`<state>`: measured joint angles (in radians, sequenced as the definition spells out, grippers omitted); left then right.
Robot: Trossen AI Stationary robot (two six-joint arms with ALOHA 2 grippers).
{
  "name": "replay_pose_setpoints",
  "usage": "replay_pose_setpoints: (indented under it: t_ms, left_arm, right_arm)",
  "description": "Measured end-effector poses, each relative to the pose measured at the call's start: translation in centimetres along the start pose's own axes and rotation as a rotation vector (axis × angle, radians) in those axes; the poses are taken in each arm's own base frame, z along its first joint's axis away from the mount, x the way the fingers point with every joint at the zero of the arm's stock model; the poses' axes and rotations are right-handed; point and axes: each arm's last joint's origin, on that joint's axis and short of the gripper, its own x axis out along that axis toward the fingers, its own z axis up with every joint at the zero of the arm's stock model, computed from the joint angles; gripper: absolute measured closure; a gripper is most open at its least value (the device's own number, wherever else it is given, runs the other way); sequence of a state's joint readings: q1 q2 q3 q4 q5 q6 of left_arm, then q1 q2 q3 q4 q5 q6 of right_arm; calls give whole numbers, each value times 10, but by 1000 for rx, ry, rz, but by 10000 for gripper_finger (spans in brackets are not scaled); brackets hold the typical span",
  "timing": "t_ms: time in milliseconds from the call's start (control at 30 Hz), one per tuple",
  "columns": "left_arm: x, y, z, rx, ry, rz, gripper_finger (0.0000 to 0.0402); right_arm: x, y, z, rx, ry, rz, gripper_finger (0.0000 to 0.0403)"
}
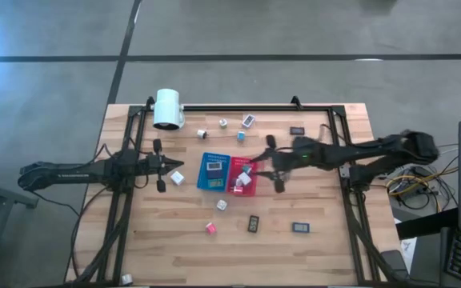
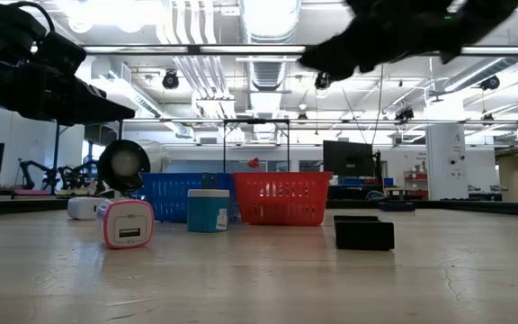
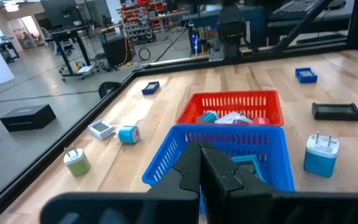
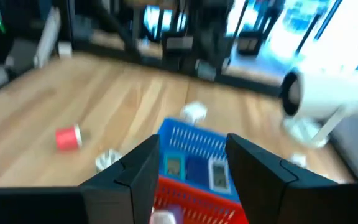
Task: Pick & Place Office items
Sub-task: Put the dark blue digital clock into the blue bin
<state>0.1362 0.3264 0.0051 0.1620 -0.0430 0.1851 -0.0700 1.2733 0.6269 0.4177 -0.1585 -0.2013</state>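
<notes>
Right gripper (image 1: 256,170) hangs with fingers apart and nothing between them, over the red tray (image 1: 242,175); a few office items (image 1: 244,179) lie in that tray right below it. Just past it, the blue tray (image 1: 213,172) holds three flat pieces. Farther out, roughly ten items sit loose on the table (image 1: 318,240), so sorting looks under halfway. Left gripper (image 1: 169,163) waits clenched shut, empty, just short of the blue tray. Red tray contents hard to make out
</notes>
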Motion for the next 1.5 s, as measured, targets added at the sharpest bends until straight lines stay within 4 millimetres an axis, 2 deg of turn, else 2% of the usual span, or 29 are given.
replay_pose_setpoints:
  t_ms: [300, 433, 567, 900, 1067, 1500]
  left_arm:
    - [0, 1, 2, -3, -17, 10, 399]
    - [0, 1, 2, -3, -24, 10, 399]
    - [0, 1, 2, -5, -24, 10, 399]
    - [0, 1, 3, -4, -30, 11, 399]
    - [0, 1, 3, -5, -30, 11, 399]
    - [0, 1, 4, -5, -38, 13, 399]
  right_arm:
    - [-84, 15, -6, -45, -366, -75, 256]
    - [-110, 21, -15, -44, -459, -91, 267]
    - [-127, 24, -24, -5, -515, -159, 280]
    - [-148, 28, -33, 28, -613, -201, 345]
    - [-152, 29, -39, -6, -561, -205, 389]
    - [-156, 31, -43, -28, -571, -213, 394]
